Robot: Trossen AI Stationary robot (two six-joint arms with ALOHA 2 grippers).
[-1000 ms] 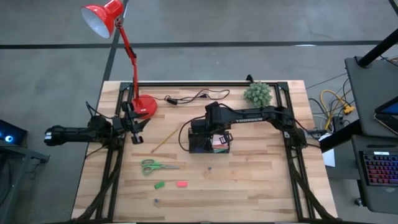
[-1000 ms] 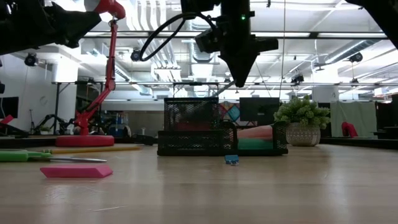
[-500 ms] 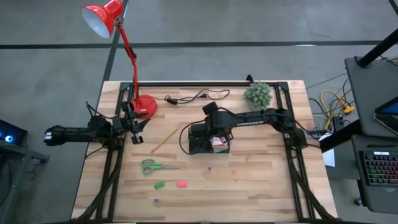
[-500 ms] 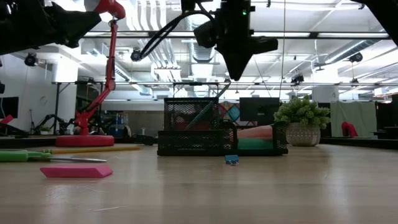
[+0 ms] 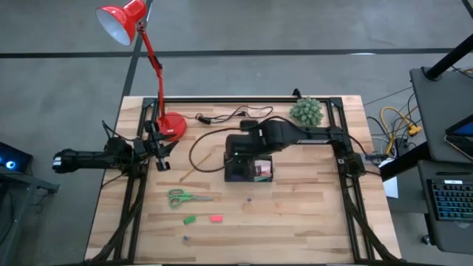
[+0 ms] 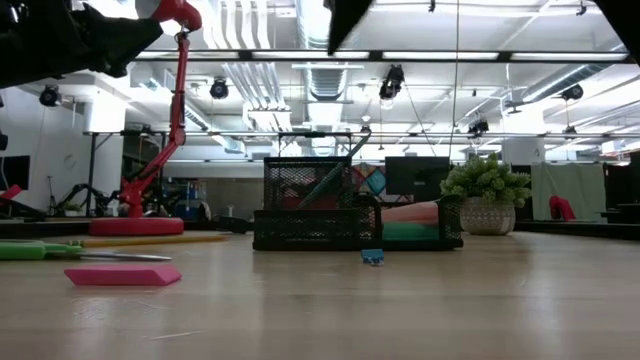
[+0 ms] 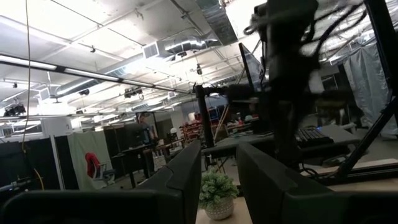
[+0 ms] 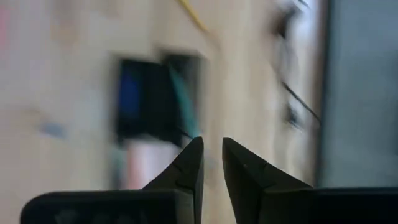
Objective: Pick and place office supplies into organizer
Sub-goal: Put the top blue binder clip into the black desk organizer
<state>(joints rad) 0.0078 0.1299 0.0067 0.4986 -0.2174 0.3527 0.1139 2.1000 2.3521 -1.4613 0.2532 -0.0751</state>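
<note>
The black mesh organizer (image 5: 230,174) (image 6: 310,215) stands mid-table. A teal pen (image 6: 335,176) leans inside its tall compartment, and a pink sticky-note pad (image 5: 260,171) lies in the low one. My right gripper (image 5: 235,148) (image 8: 211,149) hangs above the organizer, pointing down, slightly open and empty. Green-handled scissors (image 5: 185,198), a yellow pencil (image 5: 194,168), a green piece (image 5: 190,219), a pink piece (image 5: 216,218) and a tiny blue piece (image 5: 249,199) lie flat on the wood. My left gripper (image 5: 161,157) (image 7: 219,168) waits at the left edge, open and empty.
A red lamp's round base (image 5: 171,125) and a black cable (image 5: 233,114) sit at the far side, with a small green plant (image 5: 306,111) at the far right. Bare wood (image 5: 310,214) stretches along the near right.
My right gripper has risen from just above the organizer until only its tip shows at the top of the low view, and it has turned on the way. The teal pen, only partly in view a second ago, now leans in the tall compartment, free of the gripper.
</note>
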